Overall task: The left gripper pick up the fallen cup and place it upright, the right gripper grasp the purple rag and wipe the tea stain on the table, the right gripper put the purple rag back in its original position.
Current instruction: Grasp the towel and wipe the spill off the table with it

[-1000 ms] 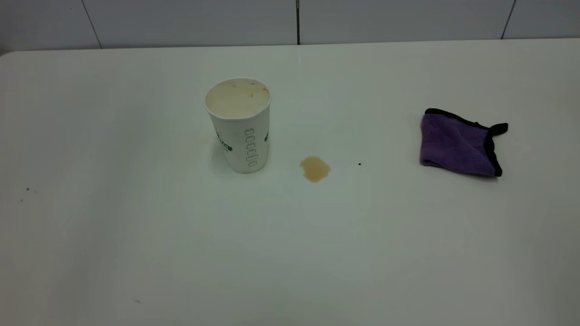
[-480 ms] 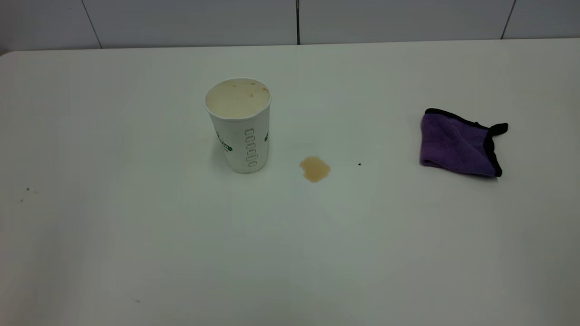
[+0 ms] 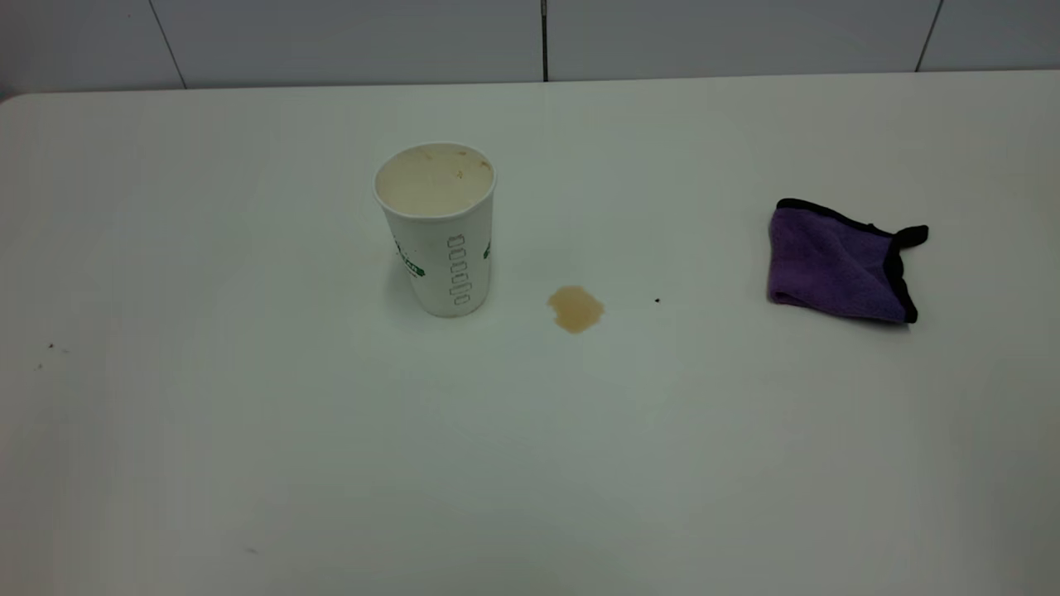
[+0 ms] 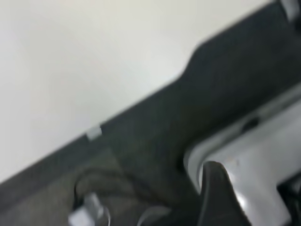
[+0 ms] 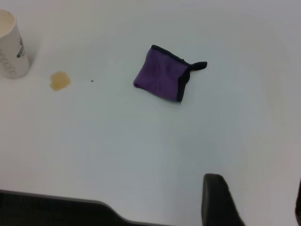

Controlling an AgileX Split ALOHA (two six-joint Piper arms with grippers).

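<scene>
Progress at this instant, as I judged it from how things lay, stood at one step of three: the cup [image 3: 436, 228] stood upright on the white table [image 3: 248, 430], its mouth open to the camera, so my left gripper's part looked complete. Nearest to me in the right wrist view was my right gripper [image 5: 254, 202], held over the table's near edge; one dark finger [image 5: 217, 200] showed plainly and a sliver of the other at the frame's border, with a wide gap between them, so the fingers were apart and held nothing. My left gripper lay outside the exterior view, and its wrist view showed only one dark finger over a dark surface by the table's edge; whether that hand was apart or together I could not tell. Farther out, the tea stain [image 3: 575, 309] lay unwiped, just beside the cup's base on the side toward the rag. Farthest on the right, the purple rag [image 3: 840, 261], folded and edged in black, lay flat and well apart from both the stain and my right gripper. Grasping, wiping and returning the rag were, by my estimate, all left to do.
</scene>
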